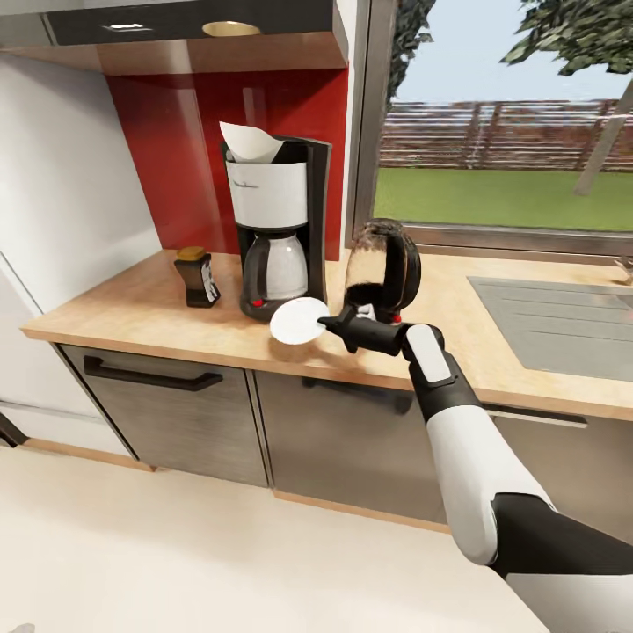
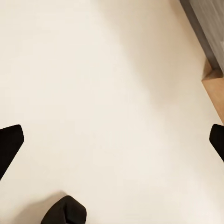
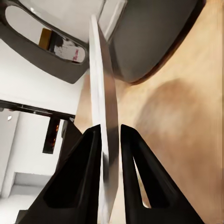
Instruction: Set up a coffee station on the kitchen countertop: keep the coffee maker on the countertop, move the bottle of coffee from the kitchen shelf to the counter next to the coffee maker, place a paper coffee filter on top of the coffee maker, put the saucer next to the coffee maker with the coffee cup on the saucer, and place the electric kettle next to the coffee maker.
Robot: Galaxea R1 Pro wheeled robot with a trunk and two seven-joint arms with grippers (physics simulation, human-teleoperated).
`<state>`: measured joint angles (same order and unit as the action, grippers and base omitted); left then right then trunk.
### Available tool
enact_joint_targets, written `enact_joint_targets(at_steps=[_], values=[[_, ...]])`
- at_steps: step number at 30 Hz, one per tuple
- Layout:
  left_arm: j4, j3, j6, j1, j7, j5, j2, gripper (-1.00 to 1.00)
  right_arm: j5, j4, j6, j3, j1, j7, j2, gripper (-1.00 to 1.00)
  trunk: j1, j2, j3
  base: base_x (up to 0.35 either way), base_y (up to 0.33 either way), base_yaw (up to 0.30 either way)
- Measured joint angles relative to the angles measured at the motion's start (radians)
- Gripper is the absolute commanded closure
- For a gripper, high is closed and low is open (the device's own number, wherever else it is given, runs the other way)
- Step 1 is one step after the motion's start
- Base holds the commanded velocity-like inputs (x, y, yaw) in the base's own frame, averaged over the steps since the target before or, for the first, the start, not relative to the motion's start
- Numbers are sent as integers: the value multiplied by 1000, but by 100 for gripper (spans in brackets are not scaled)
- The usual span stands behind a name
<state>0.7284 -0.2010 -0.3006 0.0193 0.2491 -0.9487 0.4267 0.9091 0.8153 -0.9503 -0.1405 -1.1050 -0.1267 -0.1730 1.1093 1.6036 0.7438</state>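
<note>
1. Four task items sit on the bench (image 1: 132,303), a light wood-grain slab over grey cabinet fronts (image 1: 167,413)
2. Coffee maker (image 1: 274,230) stands upright against the red back wall (image 1: 167,149); carafe in its bay, black handle facing the bottle
3. Paper coffee filter (image 1: 250,141), a white cone, rests on top of the coffee maker at the side nearer the bottle
4. Bottle of coffee (image 1: 197,277), dark with a gold-yellow cap, stands upright on the bench just beside the coffee maker, on its left in the head view
5. Electric kettle (image 1: 385,268), clear glass with black loop handle, stands on the bench near the coffee maker, on its window side; the red switch shows low on it
6. Right end effector (image 1: 329,323) is clenched on the rim of the saucer (image 1: 298,320). Saucer is tilted toward the camera, held above the bench just in front of the coffee maker's base, between that base and the kettle
7. Right wrist view: both fingers (image 3: 135,154) pinch the saucer (image 3: 102,93) edge-on; coffee maker base (image 3: 149,42) and bench (image 3: 186,130) lie behind
8. Left end effector (image 2: 112,140) is released, fingertips wide apart, over pale floor (image 2: 102,74)
9. Sink (image 1: 563,321) is set into the bench under the window (image 1: 501,123)
</note>
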Motion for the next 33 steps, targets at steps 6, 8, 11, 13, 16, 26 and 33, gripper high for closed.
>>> enact_joint_targets(at_steps=[6, 8, 11, 13, 16, 26, 33], values=[[0, 0, 0, 0, 0, 0, 0, -100, -1, -2, 1, -9, 0, 13, 0, 100, 0, 0, 0, 0, 0, 0], [0, 0, 0, 0, 0, 0, 0, -100, -1, -4, 1, -9, 0, 18, 0, 100, 0, 0, 0, 0, 0, 0], [0, 0, 0, 0, 0, 0, 0, -100, -9, -9, 2, -22, 0, 78, 0, 100, 0, 0, 0, 0, 0, 0], [0, 0, 0, 0, 0, 0, 0, -100, -9, -10, 2, -30, 0, 112, 0, 100, 0, 0, 0, 0, 0, 0], [0, 0, 0, 0, 0, 0, 0, -100, -11, -11, 1, -36, 0, 140, 0, 100, 0, 0, 0, 0, 0, 0], [0, 0, 0, 0, 0, 0, 0, -100, -11, -12, 3, -38, 0, 153, 0, 100, 0, 0, 0, 0, 0, 0], [0, 0, 0, 0, 0, 0, 0, -100, -9, -12, 3, -37, 0, 154, 0, 100, 0, 0, 2, 0, 0, 0]])
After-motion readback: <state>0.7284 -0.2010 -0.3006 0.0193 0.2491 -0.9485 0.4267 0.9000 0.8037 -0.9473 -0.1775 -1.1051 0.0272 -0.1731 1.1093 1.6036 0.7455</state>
